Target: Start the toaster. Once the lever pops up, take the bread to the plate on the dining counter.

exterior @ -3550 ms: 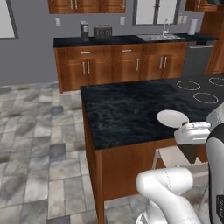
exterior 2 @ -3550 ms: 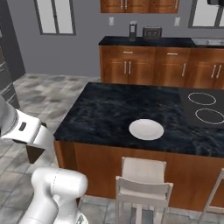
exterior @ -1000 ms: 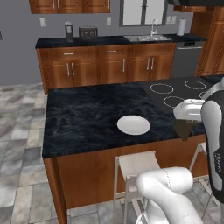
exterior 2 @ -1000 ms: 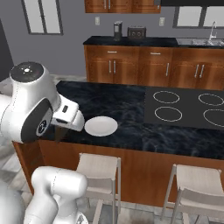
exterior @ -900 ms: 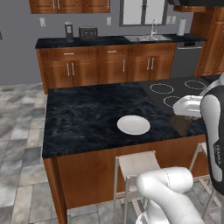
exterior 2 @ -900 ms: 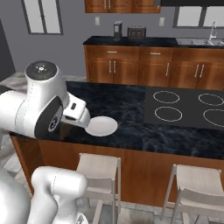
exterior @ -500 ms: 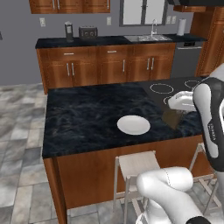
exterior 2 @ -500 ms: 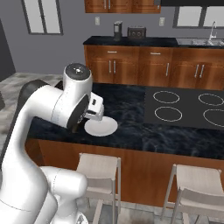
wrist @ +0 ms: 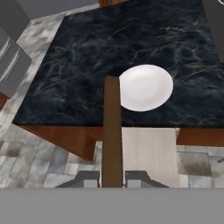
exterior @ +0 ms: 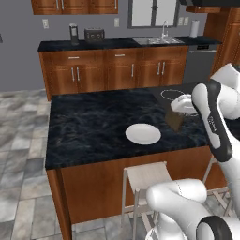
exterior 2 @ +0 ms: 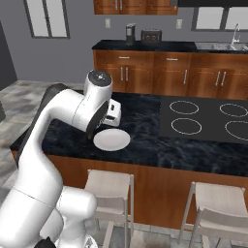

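I am on the carrying step: my end effector (wrist: pixel 112 177) is clamped on the one small dark brown bread slice (wrist: pixel 112 131), held above the near edge of the black marbled dining surface (wrist: pixel 109 43). Next I should centre over the single round white plate (wrist: pixel 145 87) and lower.

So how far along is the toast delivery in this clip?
Done: the bread is out of the toaster, which sits far off on the back counter. In hand: the gripper has its jaws shut on the slice, hanging above the dining counter near the plate. Left: lower it onto the plate, which holds nothing, and release.
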You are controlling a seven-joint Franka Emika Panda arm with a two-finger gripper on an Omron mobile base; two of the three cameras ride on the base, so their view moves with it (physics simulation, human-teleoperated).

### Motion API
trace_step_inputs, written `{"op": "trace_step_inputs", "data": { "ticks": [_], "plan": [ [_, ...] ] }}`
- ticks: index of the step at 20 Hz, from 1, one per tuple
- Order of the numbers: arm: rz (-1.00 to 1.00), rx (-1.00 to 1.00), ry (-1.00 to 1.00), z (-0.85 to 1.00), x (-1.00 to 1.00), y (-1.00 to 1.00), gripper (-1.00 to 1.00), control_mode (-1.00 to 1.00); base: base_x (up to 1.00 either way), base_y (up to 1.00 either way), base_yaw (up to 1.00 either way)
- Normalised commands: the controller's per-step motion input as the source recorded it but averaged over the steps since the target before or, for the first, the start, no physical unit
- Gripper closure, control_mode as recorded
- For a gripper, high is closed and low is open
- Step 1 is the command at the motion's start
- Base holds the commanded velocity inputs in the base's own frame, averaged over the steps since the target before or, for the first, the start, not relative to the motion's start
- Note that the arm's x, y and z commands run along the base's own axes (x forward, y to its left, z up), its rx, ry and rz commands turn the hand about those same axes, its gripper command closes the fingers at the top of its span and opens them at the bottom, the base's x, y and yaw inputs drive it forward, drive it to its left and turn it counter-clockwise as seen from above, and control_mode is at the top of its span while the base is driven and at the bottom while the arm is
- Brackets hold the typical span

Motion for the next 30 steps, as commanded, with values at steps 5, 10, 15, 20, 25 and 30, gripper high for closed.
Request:
{"op": "trace_step_inputs", "data": {
  "ticks": [5,10,15,20,25,30],
  "plan": [
    [0.0,-0.06,0.02,-0.02,0.33,0.0,1.0,-1.0,0.0,0.0,0.0],
    [-0.01,-0.06,0.05,-0.01,0.36,0.06,1.0,-1.0,0.0,0.0,0.0],
    [0.0,-0.05,0.05,-0.2,0.51,0.12,1.0,-1.0,0.0,0.0,0.0],
    [0.0,-0.08,0.0,-0.32,0.43,0.18,1.0,-1.0,0.0,0.0,0.0],
    [0.0,-0.09,0.0,-0.48,0.34,0.17,1.0,-1.0,0.0,0.0,0.0],
    [0.0,-0.06,-0.01,-0.42,0.3,0.17,1.0,-1.0,0.0,0.0,0.0]
  ]
}}
